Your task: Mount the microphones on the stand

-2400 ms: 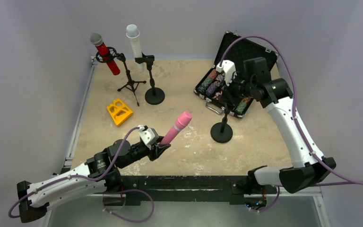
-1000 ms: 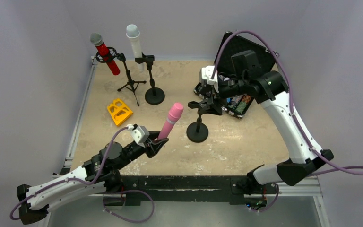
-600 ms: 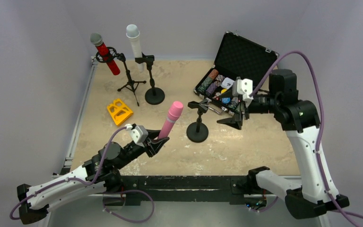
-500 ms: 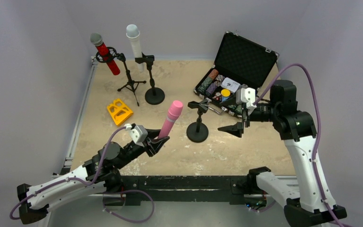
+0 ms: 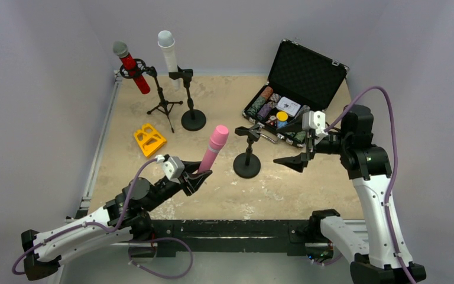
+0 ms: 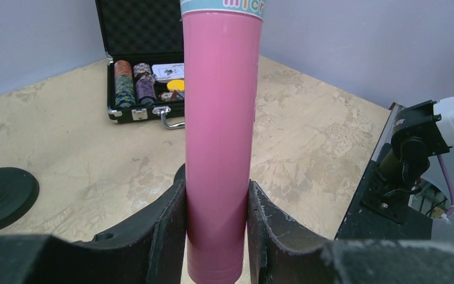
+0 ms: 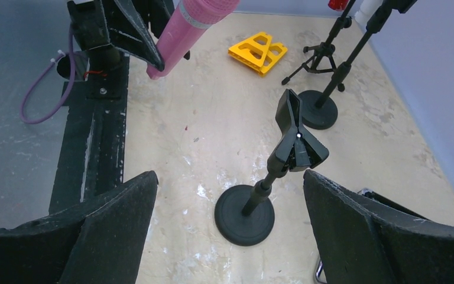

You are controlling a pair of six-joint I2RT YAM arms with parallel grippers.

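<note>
My left gripper is shut on the lower end of the pink microphone, which points up and tilts right. An empty black stand with a round base and a spring clip is just right of it. My right gripper hangs open to the right of that stand, apart from it and holding nothing. At the back left, the red microphone sits in a tripod stand. The white microphone sits in a round-base stand.
An open black case with poker chips lies at the back right, close behind my right gripper. A yellow block lies left of centre. The black frame rail runs along the near edge.
My right gripper opened, let go of the empty stand and drew back to the right. The stand stays upright mid-table. My left gripper with the pink microphone has barely moved.
</note>
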